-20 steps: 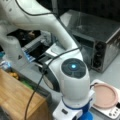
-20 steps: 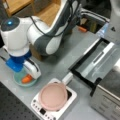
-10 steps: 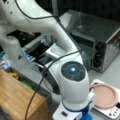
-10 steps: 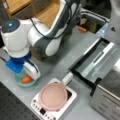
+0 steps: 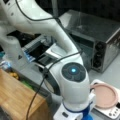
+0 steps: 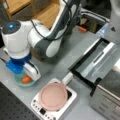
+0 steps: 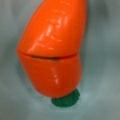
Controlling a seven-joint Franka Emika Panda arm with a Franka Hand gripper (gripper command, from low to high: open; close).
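Note:
An orange toy carrot (image 7: pixel 53 47) with a green stub (image 7: pixel 66 98) fills the wrist view, lying in a pale teal bowl (image 7: pixel 105 50). In a front view the carrot (image 6: pixel 26 79) lies in the bowl (image 6: pixel 18 83) at the left of the grey table. My gripper (image 6: pixel 25 75) hangs right over it, under the blue-and-white hand (image 6: pixel 17 63), with its tips down at the carrot. In a front view only the wrist (image 5: pixel 73 72) with its blue light shows, and the bowl is hidden behind it.
A pink pan (image 6: pixel 53 96) (image 5: pixel 103 95) rests on a white hob (image 6: pixel 66 105) beside the bowl. A toaster oven (image 5: pixel 100 37) stands behind, its door (image 6: pixel 96 61) dropped open. A wooden unit (image 5: pixel 17 100) (image 6: pixel 47 12), an orange item (image 6: pixel 82 29) and a bottle (image 6: pixel 103 30) are nearby.
The arm has barely shifted; the hand stays low over the bowl with the carrot under it.

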